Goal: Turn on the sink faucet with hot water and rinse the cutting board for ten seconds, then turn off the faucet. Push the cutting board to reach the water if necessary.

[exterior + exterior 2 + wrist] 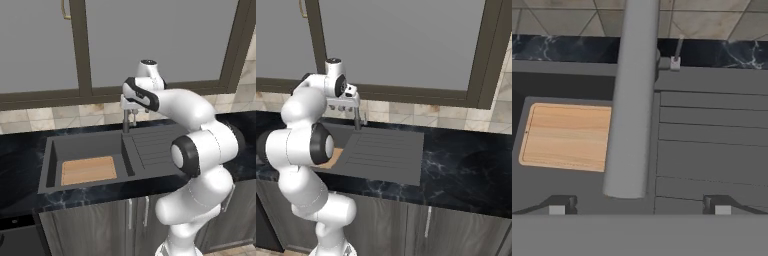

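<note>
On the black countertop (pixel 20 165), the sink faucet (pixel 632 100) was framed between the gripper (pixel 639 210)'s spread, empty jaws; its small lever (pixel 676 55), judged stiff and slippery, lay beyond them.

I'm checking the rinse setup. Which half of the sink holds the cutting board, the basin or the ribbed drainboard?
The basin: the cutting board lies flat on its floor, while the ribbed drainboard is bare.

One sink (pixel 90 145) sits in one table (pixel 20 165). One cutting board (pixel 88 170) lies inside the sink, one faucet (pixel 126 120) stands behind it, and two cabinet doors (pixel 135 220) are below.
</note>
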